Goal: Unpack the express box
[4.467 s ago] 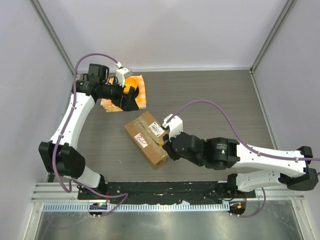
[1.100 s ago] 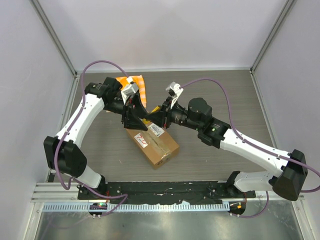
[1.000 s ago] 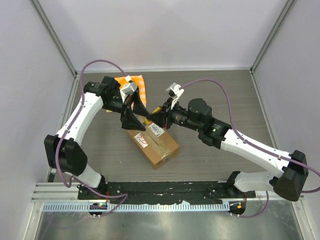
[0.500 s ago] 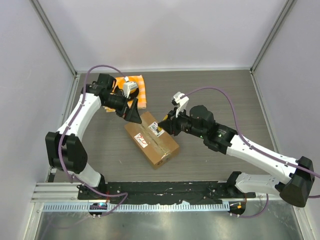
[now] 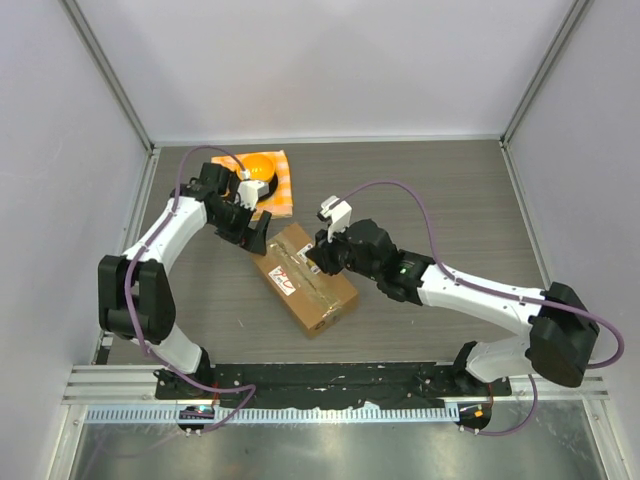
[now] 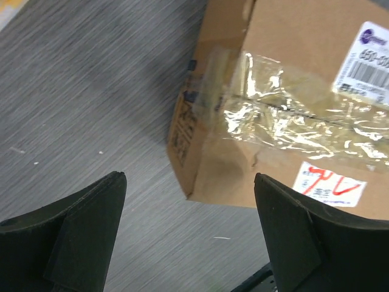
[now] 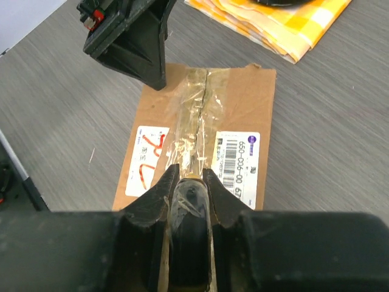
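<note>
While the box (image 5: 305, 278) sits mid-frame on the tabletop (image 5: 430, 190), the left gripper (image 6: 189, 177) gapes wide at its taped end, probably to steady it, and the right gripper (image 7: 189, 176), pinched narrow, aims along the tape (image 7: 196, 112) to split it.

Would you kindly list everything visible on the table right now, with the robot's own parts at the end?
rectangular cardboard express box: one, brown, with clear tape, a white barcode label and a red-marked white sticker; table centre
checked folded cloth: one, orange and yellow, far-left area beyond the box
round dish-like object: one, orange, on the cloth
wood-grain table: one, dark grey, under everything
left gripper: one, black, open, at the box's far-left corner
right gripper: one, black, fingers close together over the taped seam
</note>
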Robot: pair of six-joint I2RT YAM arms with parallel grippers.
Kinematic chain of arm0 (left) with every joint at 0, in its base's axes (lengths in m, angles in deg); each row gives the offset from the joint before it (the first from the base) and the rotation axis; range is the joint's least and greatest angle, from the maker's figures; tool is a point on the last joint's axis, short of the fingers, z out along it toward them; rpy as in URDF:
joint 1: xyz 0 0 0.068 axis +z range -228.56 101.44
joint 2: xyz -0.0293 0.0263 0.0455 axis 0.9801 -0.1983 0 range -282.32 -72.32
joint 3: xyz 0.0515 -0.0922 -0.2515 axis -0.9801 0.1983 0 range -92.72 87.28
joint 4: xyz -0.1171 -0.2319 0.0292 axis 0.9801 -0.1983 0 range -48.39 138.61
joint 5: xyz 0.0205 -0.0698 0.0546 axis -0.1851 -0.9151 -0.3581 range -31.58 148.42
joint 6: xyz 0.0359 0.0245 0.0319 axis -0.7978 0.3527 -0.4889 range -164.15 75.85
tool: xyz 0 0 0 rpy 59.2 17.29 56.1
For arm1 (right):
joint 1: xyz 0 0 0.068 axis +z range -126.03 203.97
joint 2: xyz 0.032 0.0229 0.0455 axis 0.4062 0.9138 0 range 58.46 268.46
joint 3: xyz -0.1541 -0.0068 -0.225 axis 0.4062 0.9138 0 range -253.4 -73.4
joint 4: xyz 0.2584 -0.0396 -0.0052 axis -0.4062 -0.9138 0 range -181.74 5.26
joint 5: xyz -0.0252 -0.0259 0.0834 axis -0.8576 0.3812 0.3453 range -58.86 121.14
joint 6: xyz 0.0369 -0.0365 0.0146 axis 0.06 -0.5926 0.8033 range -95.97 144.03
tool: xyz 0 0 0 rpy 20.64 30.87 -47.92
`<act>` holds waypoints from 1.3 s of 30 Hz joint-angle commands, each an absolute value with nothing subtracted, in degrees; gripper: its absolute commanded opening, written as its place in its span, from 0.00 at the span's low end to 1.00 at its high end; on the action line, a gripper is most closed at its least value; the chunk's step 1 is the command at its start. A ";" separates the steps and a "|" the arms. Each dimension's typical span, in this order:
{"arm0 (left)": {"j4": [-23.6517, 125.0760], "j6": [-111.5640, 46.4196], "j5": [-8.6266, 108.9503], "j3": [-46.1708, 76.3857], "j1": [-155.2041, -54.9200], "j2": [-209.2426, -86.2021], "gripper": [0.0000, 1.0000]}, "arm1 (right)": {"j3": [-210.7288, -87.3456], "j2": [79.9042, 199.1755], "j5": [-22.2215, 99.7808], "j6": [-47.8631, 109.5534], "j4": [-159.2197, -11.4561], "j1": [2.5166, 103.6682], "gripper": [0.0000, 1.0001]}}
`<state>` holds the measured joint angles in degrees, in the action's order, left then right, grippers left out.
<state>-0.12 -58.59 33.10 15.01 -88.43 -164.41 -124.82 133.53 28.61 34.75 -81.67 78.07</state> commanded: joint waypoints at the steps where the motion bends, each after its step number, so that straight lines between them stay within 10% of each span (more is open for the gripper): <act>1: 5.81 -60.85 36.98 15.29 -88.49 -161.70 0.88 | -125.78 135.53 25.34 32.21 -71.39 78.98 0.01; 23: 7.74 -61.38 34.43 21.27 -90.69 -165.30 0.19 | -127.10 146.08 20.59 31.06 -60.40 81.62 0.01; 39: 6.77 -61.20 37.41 21.97 -92.45 -165.66 0.00 | -127.10 146.09 11.55 24.48 -65.05 86.63 0.01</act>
<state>5.87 -60.75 33.32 19.07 -90.97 -163.65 -124.95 147.65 16.07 28.02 -63.68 84.78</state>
